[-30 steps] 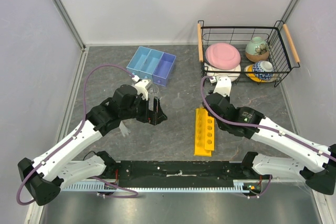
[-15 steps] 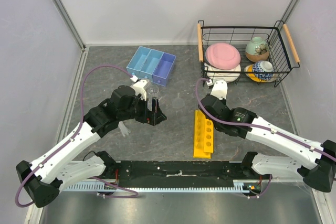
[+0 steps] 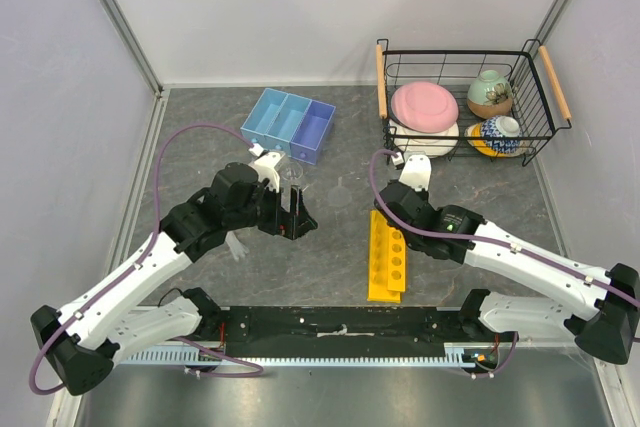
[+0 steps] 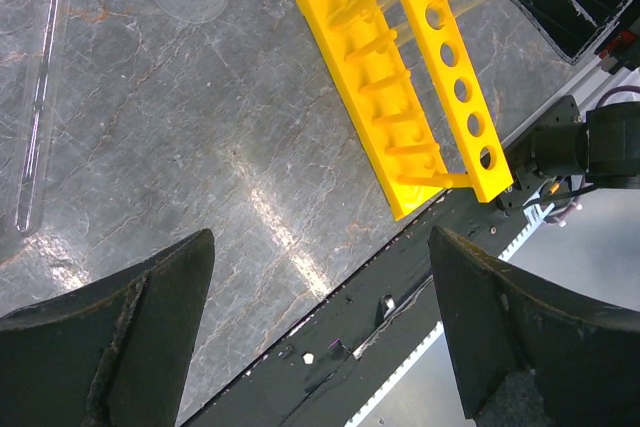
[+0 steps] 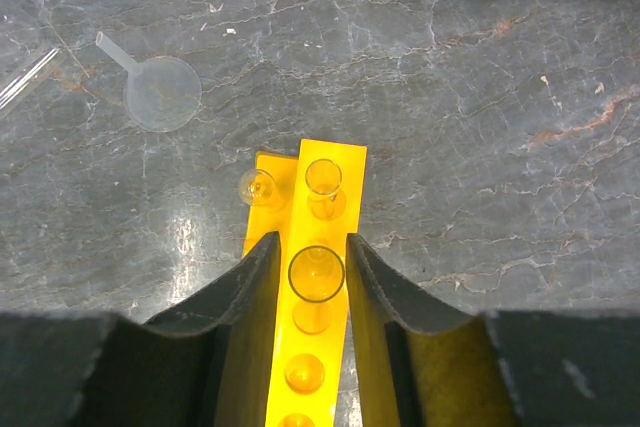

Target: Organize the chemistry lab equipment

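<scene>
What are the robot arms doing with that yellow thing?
They're tidying up science gear. The right gripper sits over the yellow rack with a test tube between its fingers, standing in one of the rack's holes. I can't tell if it's gripping or letting go. Another tube stands in the next hole. The left gripper hangs wide open above the table, holding nothing. One more tube and a clear funnel lie on the table.
</scene>
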Controlling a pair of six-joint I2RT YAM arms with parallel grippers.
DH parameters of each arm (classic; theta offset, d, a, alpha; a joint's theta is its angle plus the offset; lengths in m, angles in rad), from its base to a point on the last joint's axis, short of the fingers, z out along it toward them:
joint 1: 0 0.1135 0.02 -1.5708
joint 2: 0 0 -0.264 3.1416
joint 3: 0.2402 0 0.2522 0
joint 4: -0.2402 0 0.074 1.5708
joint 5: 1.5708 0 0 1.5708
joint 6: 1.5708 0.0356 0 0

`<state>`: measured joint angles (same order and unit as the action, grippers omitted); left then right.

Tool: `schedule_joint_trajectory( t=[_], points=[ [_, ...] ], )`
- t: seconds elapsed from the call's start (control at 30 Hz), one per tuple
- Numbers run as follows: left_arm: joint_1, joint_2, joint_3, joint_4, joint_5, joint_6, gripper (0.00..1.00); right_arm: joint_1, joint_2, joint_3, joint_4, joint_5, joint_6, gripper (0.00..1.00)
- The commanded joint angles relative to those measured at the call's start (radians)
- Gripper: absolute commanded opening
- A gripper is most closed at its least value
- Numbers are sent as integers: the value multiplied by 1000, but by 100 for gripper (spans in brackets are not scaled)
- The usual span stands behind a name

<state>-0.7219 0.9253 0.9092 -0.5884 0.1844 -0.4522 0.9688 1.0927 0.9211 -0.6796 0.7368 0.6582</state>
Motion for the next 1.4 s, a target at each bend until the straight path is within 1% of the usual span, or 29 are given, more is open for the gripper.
schedule_joint_trajectory(
  t=[0.0, 0.03, 0.1, 0.13, 0.3, 0.4, 0.43, 0.67, 0.8, 0.87, 0.93, 1.13, 1.37],
  points=[
    [3, 12, 10, 25, -3, 43, 94, 2, -1, -13, 28, -1, 17, 42],
    [3, 17, 11, 22, -3, 44, 94, 2, -1, -10, 28, -2, 15, 47],
    [3, 32, 22, 15, -5, 49, 94, 2, -1, -2, 19, -1, 11, 50],
    [3, 38, 25, 1, -17, 52, 94, 2, -1, 10, 14, 1, 8, 53],
    [3, 82, 62, -39, -82, 66, 93, 2, 4, 58, -30, 13, -17, 57],
    [3, 118, 86, -77, -161, 60, 92, 2, -2, 96, -66, 16, -34, 59],
    [3, 151, 91, -85, -181, 57, 92, 2, -13, 116, -74, 19, -38, 60],
    [3, 282, 92, -65, -287, 26, 89, 4, -80, 162, -121, 61, -106, 61],
    [4, 391, 118, -71, -348, 18, 82, 4, -122, 176, -133, 46, -127, 61],
    [12, 437, 126, -67, -372, 26, 81, 4, -152, 179, -135, 35, -138, 61],
    [18, 463, 138, -56, -375, 49, 80, 4, -192, 170, -127, 26, -146, 61],
    [44, 538, 152, -38, -407, 115, 80, 2, -255, 147, -110, 9, -161, 61],
    [90, 576, 123, 38, -353, 236, 81, 4, -297, 134, -92, 1, -173, 61]
  ],
)
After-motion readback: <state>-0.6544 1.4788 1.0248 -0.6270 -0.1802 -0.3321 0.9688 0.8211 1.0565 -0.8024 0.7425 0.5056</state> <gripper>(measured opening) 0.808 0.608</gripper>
